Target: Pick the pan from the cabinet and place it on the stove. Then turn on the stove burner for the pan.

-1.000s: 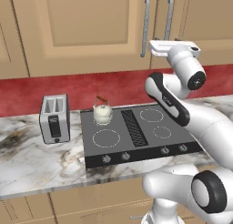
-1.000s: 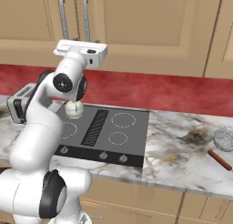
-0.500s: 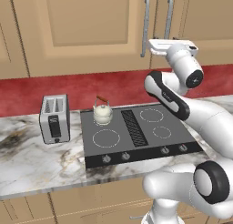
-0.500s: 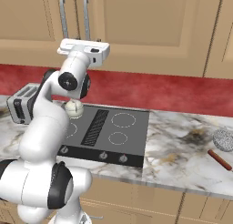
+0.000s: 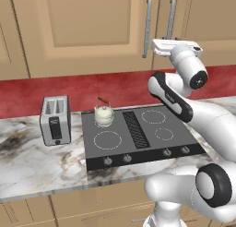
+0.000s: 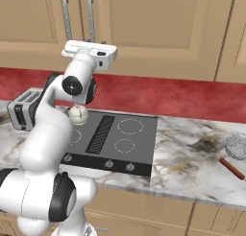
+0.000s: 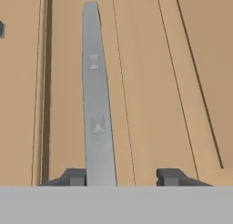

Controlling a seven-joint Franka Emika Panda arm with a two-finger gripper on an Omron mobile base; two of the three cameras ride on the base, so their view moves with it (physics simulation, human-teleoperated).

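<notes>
**At the cabinet door: risk of a missed handle**

Between the parted fingertips of the gripper [image 7: 122,176] the silver bar handle [image 7: 96,104] sits off centre, close to one finger. My judgement: if the jaws close now, one finger can push the bar aside and slip off.

Farther, the tan cabinet [image 5: 92,32] has its panelled doors shut, so the pan is hidden and probably inside. Below it, the black stove [image 5: 138,136] carries a cream kettle [image 5: 104,114].
</notes>
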